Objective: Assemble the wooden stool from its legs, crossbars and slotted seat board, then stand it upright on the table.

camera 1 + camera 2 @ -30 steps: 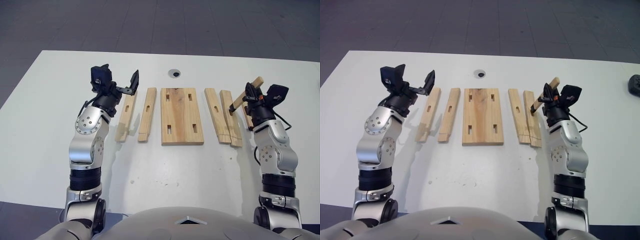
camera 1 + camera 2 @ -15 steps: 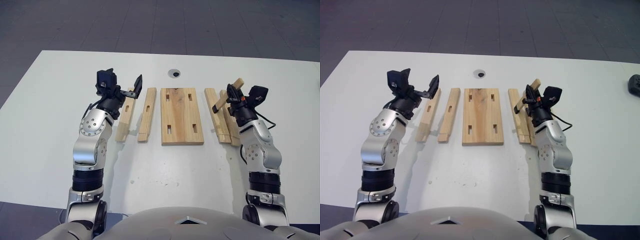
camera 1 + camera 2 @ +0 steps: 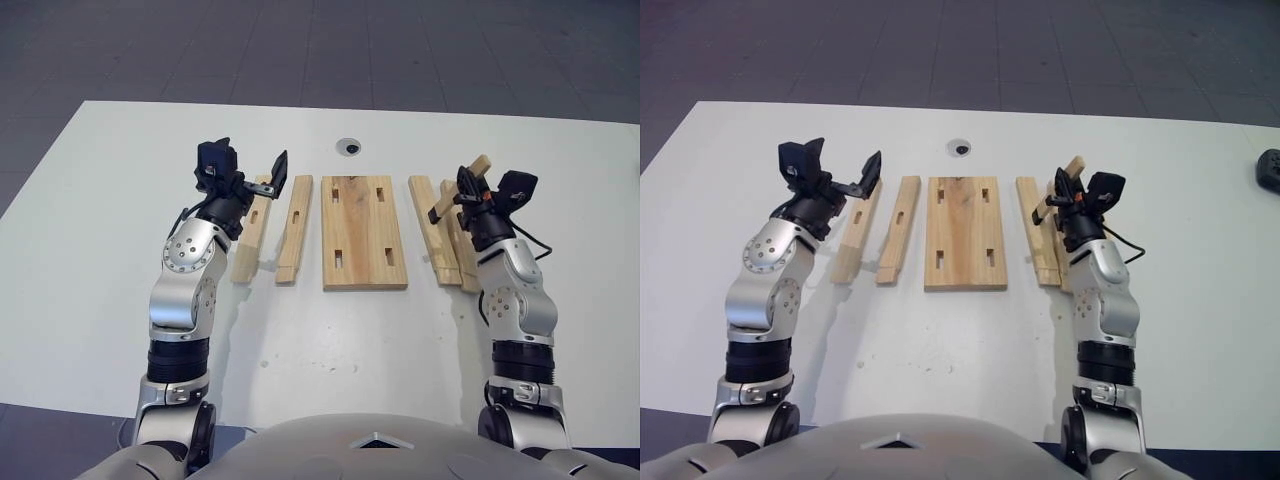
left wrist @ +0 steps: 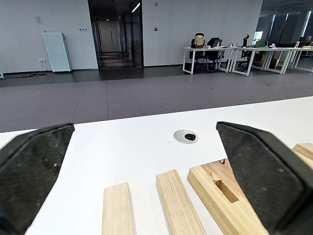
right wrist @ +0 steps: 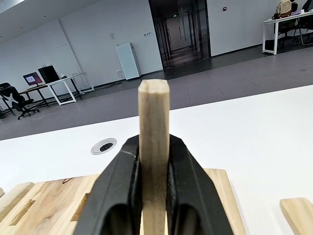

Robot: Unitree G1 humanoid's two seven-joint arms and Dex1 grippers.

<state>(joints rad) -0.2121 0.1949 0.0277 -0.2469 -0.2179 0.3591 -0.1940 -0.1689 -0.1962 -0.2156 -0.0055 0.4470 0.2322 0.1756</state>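
The slotted seat board (image 3: 363, 232) lies flat mid-table. Two legs (image 3: 253, 228) (image 3: 295, 228) lie to its left and two more legs (image 3: 433, 230) to its right. My left gripper (image 3: 245, 170) hovers open above the far end of the outer left leg, with nothing between its fingers (image 4: 264, 166). My right gripper (image 3: 468, 193) is shut on a short crossbar (image 3: 460, 187) and holds it tilted above the right legs. In the right wrist view the crossbar (image 5: 153, 122) stands up between the two black fingers (image 5: 122, 186).
A round cable grommet (image 3: 349, 147) sits in the white table (image 3: 120, 200) beyond the seat board. A dark object (image 3: 1270, 165) rests at the table's right edge. Bare table lies in front of the parts and at the far left.
My right arm has swung left with the crossbar, from beyond the outer right leg to above the right legs. My left gripper has shifted slightly right and stayed open.
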